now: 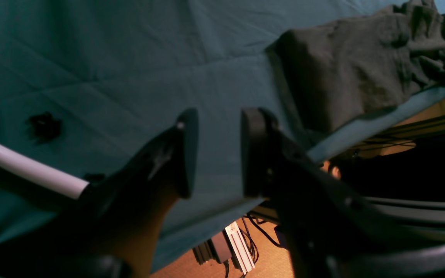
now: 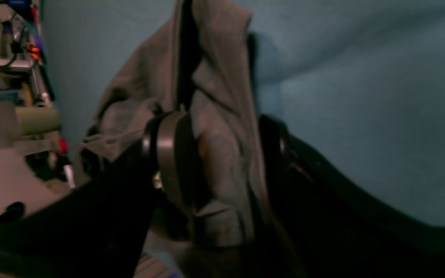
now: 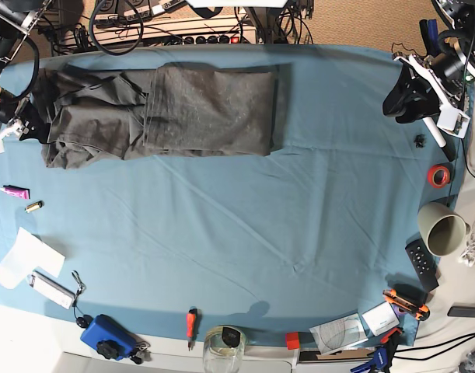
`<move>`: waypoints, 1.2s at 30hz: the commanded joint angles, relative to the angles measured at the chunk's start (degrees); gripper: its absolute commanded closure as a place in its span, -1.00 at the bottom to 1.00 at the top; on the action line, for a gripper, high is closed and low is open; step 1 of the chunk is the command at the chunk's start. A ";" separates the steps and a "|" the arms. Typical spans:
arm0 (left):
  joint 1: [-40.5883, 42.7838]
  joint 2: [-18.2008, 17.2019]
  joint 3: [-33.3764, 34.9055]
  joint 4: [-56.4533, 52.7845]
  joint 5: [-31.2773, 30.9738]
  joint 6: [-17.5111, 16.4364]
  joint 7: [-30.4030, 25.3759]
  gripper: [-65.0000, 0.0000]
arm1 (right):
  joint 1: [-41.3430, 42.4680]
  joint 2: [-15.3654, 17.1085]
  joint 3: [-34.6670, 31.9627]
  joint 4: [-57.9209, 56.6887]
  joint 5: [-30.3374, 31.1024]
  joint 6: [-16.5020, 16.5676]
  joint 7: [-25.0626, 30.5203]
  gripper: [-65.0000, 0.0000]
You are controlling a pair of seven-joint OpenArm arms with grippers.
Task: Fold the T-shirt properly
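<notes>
The dark grey T-shirt [image 3: 206, 109] lies along the far left part of the teal tablecloth [image 3: 260, 233], its right portion folded into a flat rectangle and its left end bunched. My right gripper [image 3: 23, 124] is at that bunched left end. In the right wrist view the right gripper [image 2: 218, 127] stands open, with T-shirt [image 2: 218, 77] fabric filling the gap between its fingers. My left gripper [image 3: 404, 97] hovers at the far right table edge, away from the shirt. In the left wrist view the left gripper [image 1: 220, 119] is open and empty, and the T-shirt [image 1: 346, 73] shows at upper right.
Near the left arm lie a red tape roll [image 3: 438, 176], a small black clip [image 3: 418, 141], a pale cup [image 3: 443, 233] and a remote [image 3: 420, 264]. A jar [image 3: 224, 350], a red-handled screwdriver [image 3: 192, 320], a blue device [image 3: 109, 336] and papers [image 3: 27, 256] line the front and left edges.
</notes>
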 commanded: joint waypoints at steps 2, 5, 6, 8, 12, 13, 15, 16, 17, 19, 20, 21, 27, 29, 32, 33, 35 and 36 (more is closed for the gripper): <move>-0.07 -0.59 -0.33 0.92 -1.46 -0.17 -0.84 0.45 | 0.52 1.90 0.26 0.68 5.64 0.08 0.58 0.13; -0.07 -0.59 -0.33 0.92 -1.46 -0.17 -0.84 0.45 | 0.46 1.97 0.26 0.68 5.85 0.08 0.58 0.13; -0.07 -0.59 -0.33 0.92 -1.46 -0.17 -0.84 0.45 | 0.37 1.92 0.24 0.68 5.85 0.08 0.58 0.13; -0.09 -0.59 -0.33 0.92 -1.46 -0.17 -0.84 0.45 | 0.37 1.97 0.24 0.68 5.85 0.08 0.58 0.13; -0.07 -0.44 -0.33 0.92 -1.46 -0.17 -0.84 0.45 | 0.37 1.97 0.24 0.68 5.85 0.08 0.58 0.13; -0.07 -0.44 -0.31 0.92 -1.46 -0.17 -0.84 0.45 | 0.37 1.95 0.24 0.68 5.85 0.08 0.58 0.13; -0.09 -0.46 -0.31 0.92 -1.46 -0.17 -0.84 0.45 | 0.37 1.97 0.24 0.68 5.85 0.08 0.58 0.13; -0.09 -0.46 -0.31 0.92 -1.46 -0.17 -0.84 0.45 | 0.35 1.95 0.24 0.68 5.85 0.08 0.58 0.13; -0.09 -0.46 -0.31 0.92 -1.46 -0.17 -0.84 0.45 | 0.35 1.92 0.24 0.68 5.31 0.08 0.58 0.13; -0.09 -0.46 -0.31 0.92 -1.46 -0.20 -0.84 0.45 | 0.33 1.77 0.24 0.68 4.83 0.08 0.58 0.13; -0.09 -0.46 -0.31 0.92 -1.46 -0.17 -0.84 0.45 | 0.33 1.66 0.22 0.68 4.79 0.08 0.58 0.13; -0.11 -0.46 -0.31 0.92 -1.46 -0.17 -0.84 0.45 | 0.33 1.62 0.17 0.68 4.81 0.08 0.58 0.13; -0.09 -0.44 -0.31 0.92 -1.46 -0.17 -0.84 0.45 | -3.93 1.16 0.13 0.68 4.81 0.08 0.58 0.13; -0.24 -0.44 -0.31 0.92 -1.46 -0.17 -0.84 0.45 | -6.21 0.26 0.13 0.68 4.87 0.08 0.58 0.13; -0.44 -0.44 -0.31 0.92 -1.46 -0.20 -0.84 0.45 | -8.20 -1.92 0.13 0.68 5.33 0.08 0.58 0.13; -0.42 -0.46 -0.31 0.92 -1.46 -0.20 -0.84 0.45 | -8.22 -2.67 0.13 0.68 5.51 0.08 0.58 0.13; -0.37 -0.46 -0.31 0.92 -1.44 -0.17 -0.84 0.45 | -7.98 -4.02 0.13 0.74 5.85 0.08 0.58 0.13; -0.37 -0.44 -0.31 0.92 -1.44 -0.20 -0.84 0.45 | -7.67 -4.61 0.13 0.74 5.85 0.08 0.58 0.13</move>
